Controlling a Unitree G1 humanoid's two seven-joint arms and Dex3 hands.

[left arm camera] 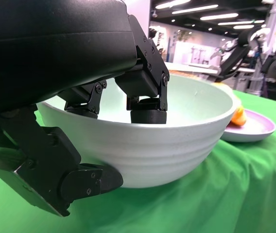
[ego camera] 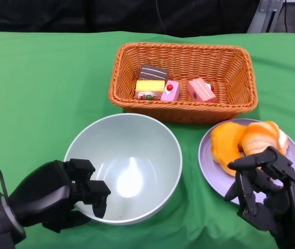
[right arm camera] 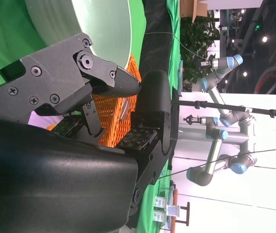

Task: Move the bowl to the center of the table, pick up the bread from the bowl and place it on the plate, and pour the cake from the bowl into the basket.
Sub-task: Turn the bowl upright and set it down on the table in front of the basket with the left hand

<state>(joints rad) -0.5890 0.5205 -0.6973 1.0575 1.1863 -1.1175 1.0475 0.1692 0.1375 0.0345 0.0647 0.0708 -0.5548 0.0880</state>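
Observation:
The pale green bowl point(ego camera: 160, 136) stands empty left of the table's middle. My left hand point(ego camera: 59, 194) grips its near left rim, fingers hooked inside and thumb against the outer wall; the left wrist view shows the same hold on the bowl point(left arm camera: 177, 145). Orange bread point(ego camera: 246, 140) lies on the purple plate point(ego camera: 215, 174) to the right. Several small cakes point(ego camera: 149, 88) sit in the wicker basket point(ego camera: 184, 47) behind the bowl. My right hand point(ego camera: 267, 187) hovers at the plate's near edge, fingers apart and holding nothing.
A green cloth covers the table. The basket stands close behind the bowl and plate, with only a narrow gap. Bowl and plate nearly touch. In the right wrist view, the bowl point(right arm camera: 94, 29) and basket point(right arm camera: 113, 111) show past my fingers.

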